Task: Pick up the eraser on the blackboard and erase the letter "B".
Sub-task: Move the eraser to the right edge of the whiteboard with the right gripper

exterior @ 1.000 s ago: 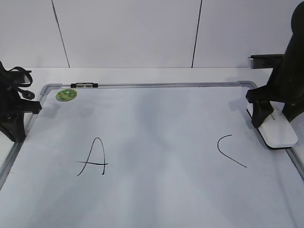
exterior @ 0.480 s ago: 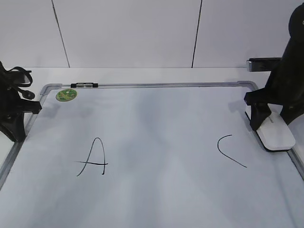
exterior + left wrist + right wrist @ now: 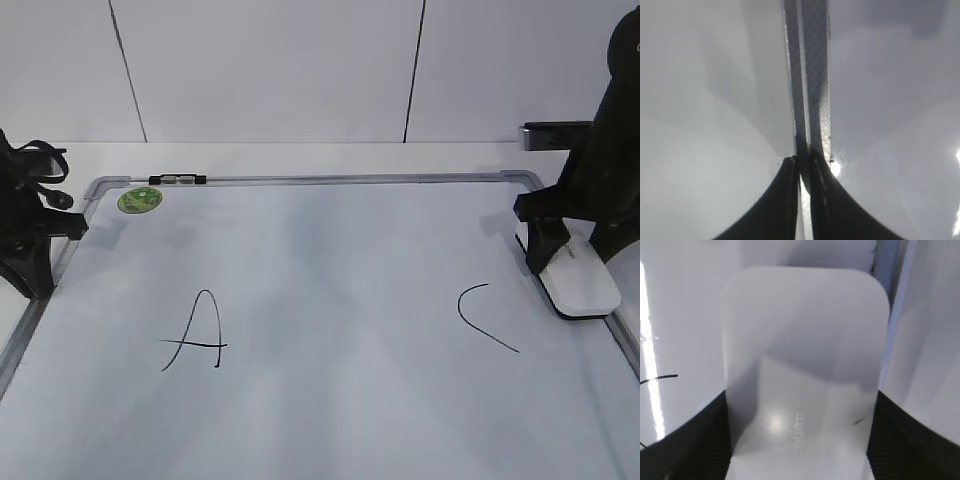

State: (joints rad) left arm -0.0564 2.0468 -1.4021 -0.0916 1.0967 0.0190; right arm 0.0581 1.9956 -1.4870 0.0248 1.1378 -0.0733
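From the outside camera first: my right gripper [image 3: 560, 262] is down at the right edge of the blackboard [image 3: 330, 180], straddling the eraser [image 3: 580, 285], which lies flat on the board just inside the frame. The letter "B" does not show anywhere; between the "A" [image 3: 197, 335] and the "C" [image 3: 485, 315] the middle of the board reads bare, so I judge the wiping is done and the eraser is at its resting spot. The risk here is the "C" just beside it: if I drag the eraser toward the middle, I smear a letter that must stay. A tilted lift could also knock the eraser against the frame.

Around me: a small marker [image 3: 177, 180] lies on the far edge near the left corner, a green sticker [image 3: 139, 200] just below it, both well apart from my work. My left gripper [image 3: 30, 250] sits at the left edge, clear of the "A". Nothing blocks the right side.

Left wrist camera: my left fingers [image 3: 790, 200] are nearly together with only a slit between them, holding nothing, poised over the frame strip.

Right wrist camera: the eraser [image 3: 805, 365] fills the view, my dark fingers [image 3: 700, 440] flank both its sides. Whether they squeeze it or merely stand beside it, I cannot tell. A stroke of the "C" [image 3: 660, 377] peeks in at the left.
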